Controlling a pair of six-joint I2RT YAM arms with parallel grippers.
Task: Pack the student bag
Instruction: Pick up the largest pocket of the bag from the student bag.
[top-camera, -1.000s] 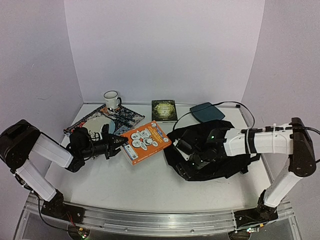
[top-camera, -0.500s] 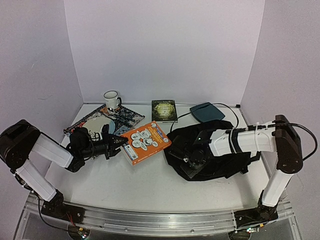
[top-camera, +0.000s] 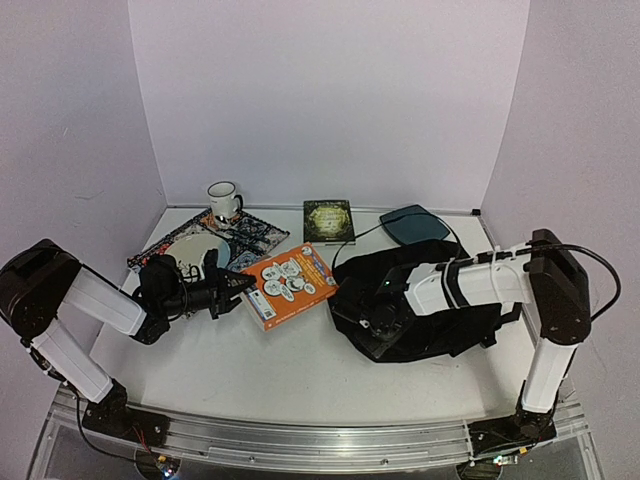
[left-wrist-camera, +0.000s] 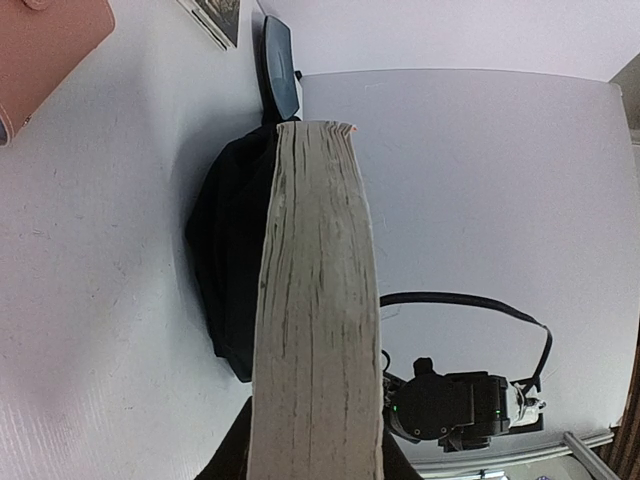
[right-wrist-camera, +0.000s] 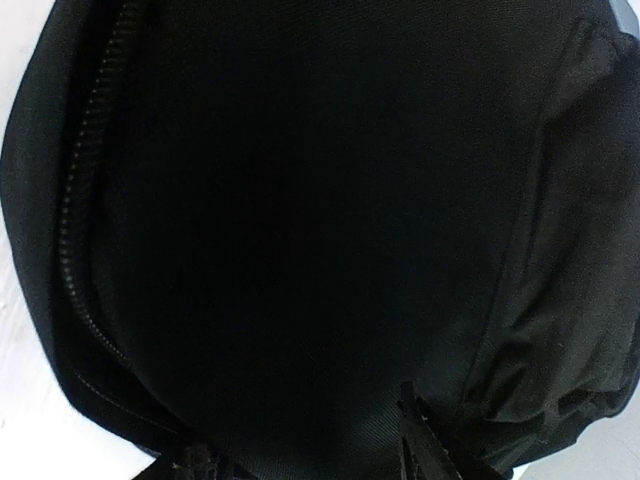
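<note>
The large floppy black fabric backpack (top-camera: 450, 322) lies right of centre on the white table (top-camera: 280, 372), the right gripper (top-camera: 376, 314) down against its cloth with jaws I cannot tell apart or gripping, while the left gripper (top-camera: 238, 286) clamps one edge of the orange paperback book (top-camera: 293, 284).

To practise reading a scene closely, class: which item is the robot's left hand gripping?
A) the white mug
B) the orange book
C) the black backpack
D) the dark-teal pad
B: the left hand sits at the near edge of the orange book, and its wrist view shows the book's page edge clamped in its grip.
</note>
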